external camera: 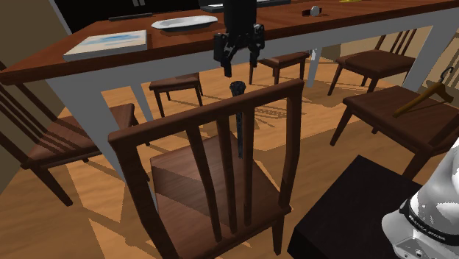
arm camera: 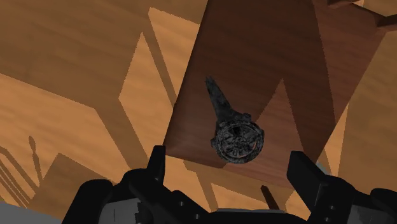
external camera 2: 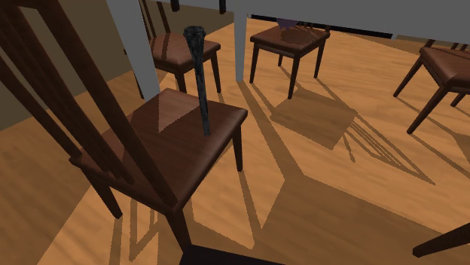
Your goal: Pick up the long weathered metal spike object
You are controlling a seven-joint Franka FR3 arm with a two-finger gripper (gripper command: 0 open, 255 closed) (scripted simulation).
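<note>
A long dark, rough metal spike (external camera 2: 201, 83) stands almost upright on the brown wooden chair seat (external camera 2: 175, 143), with its round head (external camera: 237, 89) uppermost. My black gripper (external camera: 237, 65) hangs directly above that head, in front of the table edge, a short gap apart from it. In the wrist view the spike (arm camera: 236, 139) appears end-on, head toward the camera, between and beyond the two fingers (arm camera: 157, 163). My gripper (arm camera: 229, 167) is open and touches nothing. The chair's back rail and slats (external camera: 221, 110) partly cover the spike's shaft in the shoulder view.
A long wooden table (external camera: 294, 29) with grey legs carries a book (external camera: 107, 44), a white plate (external camera: 179, 22) and small items. Several other chairs (external camera: 279, 62) stand around it. One chair holds a hooked wooden object (external camera: 425, 94). My dark stand (external camera: 346, 213) is at lower right.
</note>
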